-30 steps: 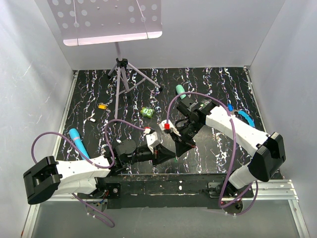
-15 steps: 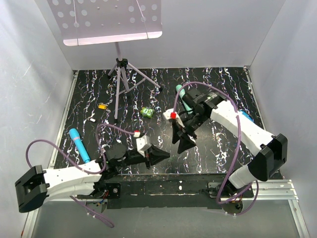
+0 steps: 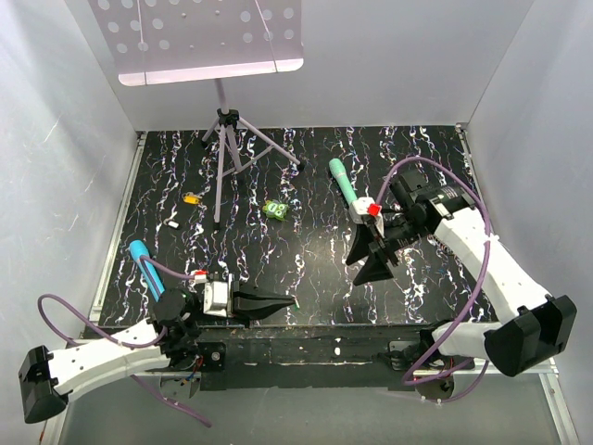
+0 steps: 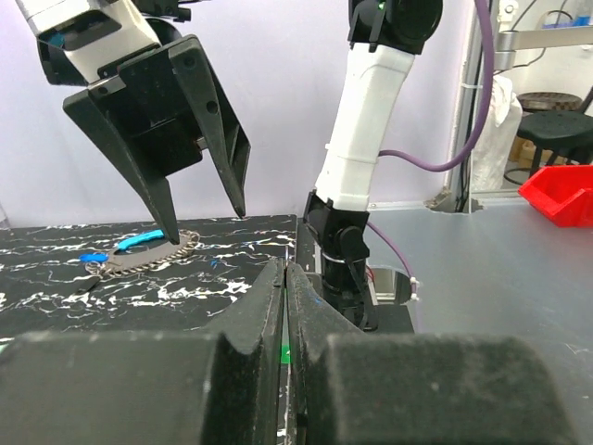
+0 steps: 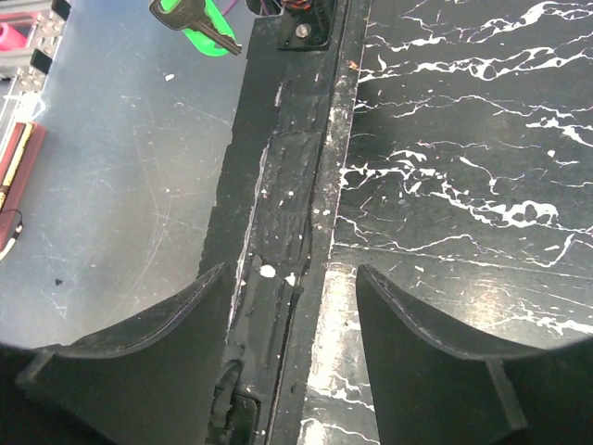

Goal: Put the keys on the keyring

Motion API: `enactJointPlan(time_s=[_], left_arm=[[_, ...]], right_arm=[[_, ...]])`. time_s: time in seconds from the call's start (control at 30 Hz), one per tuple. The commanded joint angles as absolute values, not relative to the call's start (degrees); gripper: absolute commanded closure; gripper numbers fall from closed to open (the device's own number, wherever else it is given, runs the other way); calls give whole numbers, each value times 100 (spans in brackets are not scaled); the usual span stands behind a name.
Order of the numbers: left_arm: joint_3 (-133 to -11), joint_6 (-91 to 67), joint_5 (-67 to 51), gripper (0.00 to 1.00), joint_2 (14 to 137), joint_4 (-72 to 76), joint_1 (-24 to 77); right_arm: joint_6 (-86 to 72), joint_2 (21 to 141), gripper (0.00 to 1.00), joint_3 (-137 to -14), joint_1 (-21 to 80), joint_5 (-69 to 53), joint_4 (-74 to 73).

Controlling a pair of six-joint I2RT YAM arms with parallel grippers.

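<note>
Teal stick (image 3: 342,179), tripod (image 3: 226,146), green block (image 3: 274,210)

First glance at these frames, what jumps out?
The left gripper is raised along the near edge of the marbled table, fingers shut on the light green key. The right gripper hangs open right of centre, tips down. In the left wrist view the keyring, blue clasp showing, lies on the table beyond it.

Top camera looks down; wrist cameras (close): left faces the right gripper, right looks down at the table edge.

Left claw (image 3: 289,302) with green key (image 5: 195,23), right claw (image 3: 366,271): farther apart.
</note>
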State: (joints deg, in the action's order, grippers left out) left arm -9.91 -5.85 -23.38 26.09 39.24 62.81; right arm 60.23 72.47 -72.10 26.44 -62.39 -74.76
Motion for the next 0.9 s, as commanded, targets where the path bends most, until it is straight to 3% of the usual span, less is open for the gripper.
enactJointPlan(time_s=[0.0,0.33,0.57,0.87], left_arm=[[-1248,-606,-2698,100,2698,4016,6275],[-1152,-834,-2716,100,2988,4850,6275],[-1195,-1011,-2031,100,3646,4956,6275],[-958,-1213,-1336,100,4631,6556,6275]], right_arm=[[6169,6970,36,-6944,2488,-6750,-7242],[6951,6855,36,-6645,2399,-7504,-7531],[7436,7215,35,-7083,2557,-8112,-8024],[6102,7673,44,-7506,3646,-7490,-7201]])
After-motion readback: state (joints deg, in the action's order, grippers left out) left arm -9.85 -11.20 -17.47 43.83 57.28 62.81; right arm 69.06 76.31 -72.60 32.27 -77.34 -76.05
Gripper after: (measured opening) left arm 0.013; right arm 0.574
